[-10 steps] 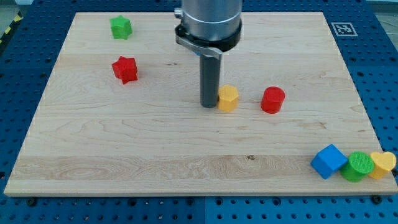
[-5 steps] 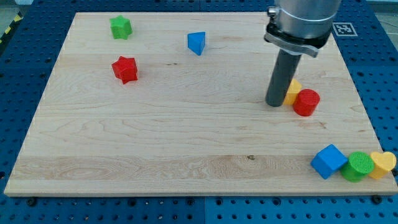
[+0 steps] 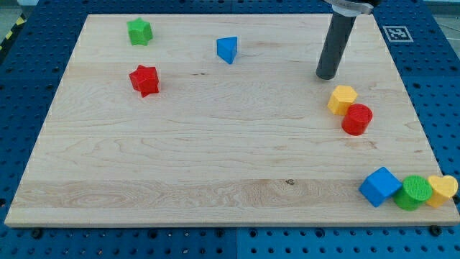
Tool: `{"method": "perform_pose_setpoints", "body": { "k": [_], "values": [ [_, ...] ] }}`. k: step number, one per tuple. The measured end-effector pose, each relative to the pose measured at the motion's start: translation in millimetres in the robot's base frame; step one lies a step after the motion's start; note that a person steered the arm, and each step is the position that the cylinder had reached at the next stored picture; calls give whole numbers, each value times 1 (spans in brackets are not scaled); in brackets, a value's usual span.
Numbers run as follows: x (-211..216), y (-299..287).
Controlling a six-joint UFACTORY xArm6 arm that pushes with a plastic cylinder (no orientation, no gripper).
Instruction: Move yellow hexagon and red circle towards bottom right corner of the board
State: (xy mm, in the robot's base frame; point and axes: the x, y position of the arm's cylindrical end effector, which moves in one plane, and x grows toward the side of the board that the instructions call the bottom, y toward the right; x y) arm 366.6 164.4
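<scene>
My tip (image 3: 328, 76) stands free on the board (image 3: 215, 158), touching nothing, near and up-left of the yellow hexagon (image 3: 342, 99). No jaws; a plain rod. Hexagon touches the red circle (image 3: 356, 119) at its lower right, both at the view's right. Blue cube (image 3: 379, 186), green cylinder (image 3: 414, 192), yellow heart (image 3: 443, 189) fill the bottom right corner.

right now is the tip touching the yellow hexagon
Apart. The camera view shows bare board between my tip and the yellow hexagon, which lies below-right of it.
</scene>
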Motion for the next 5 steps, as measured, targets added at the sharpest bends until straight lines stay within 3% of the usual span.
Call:
{"method": "perform_pose_setpoints", "body": {
  "k": [5],
  "values": [
    [92, 0]
  ]
}}
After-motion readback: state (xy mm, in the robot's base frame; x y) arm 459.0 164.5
